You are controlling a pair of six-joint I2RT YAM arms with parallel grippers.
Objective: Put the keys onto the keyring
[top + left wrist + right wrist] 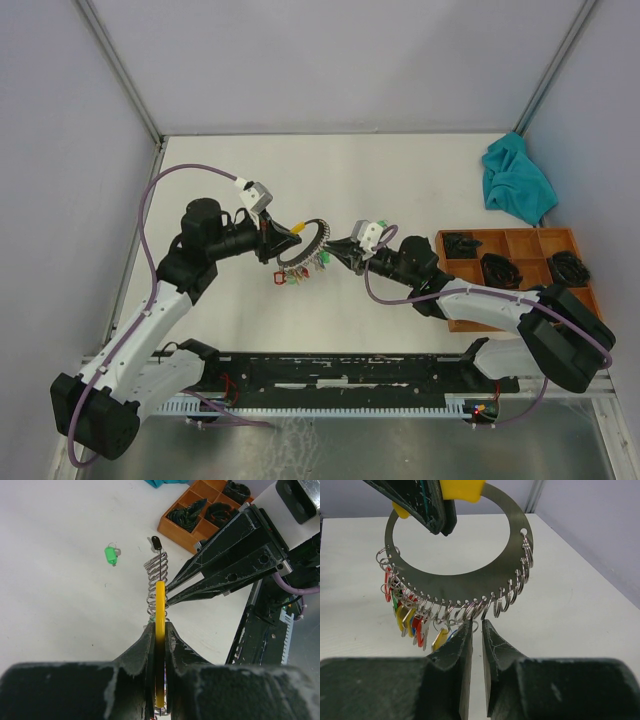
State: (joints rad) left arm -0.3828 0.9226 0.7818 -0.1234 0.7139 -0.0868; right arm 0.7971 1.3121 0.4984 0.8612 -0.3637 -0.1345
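The keyring (470, 582) is a flat silvery ring with a row of small split rings and keys with red, yellow, green and blue tags hanging from its lower edge. My left gripper (160, 630) is shut on its yellow tab (160, 605) and holds it upright above the table; it also shows in the top view (305, 245). My right gripper (476, 627) is right under the ring's lower edge, jaws a narrow gap apart, tips among the split rings. A loose green-headed key (111, 555) and a black key (156, 542) lie on the table beyond the ring.
An orange compartment tray (470, 275) holding dark items stands at the right, under my right arm. A teal cloth (517, 182) lies at the back right. Grey walls enclose the table on three sides.
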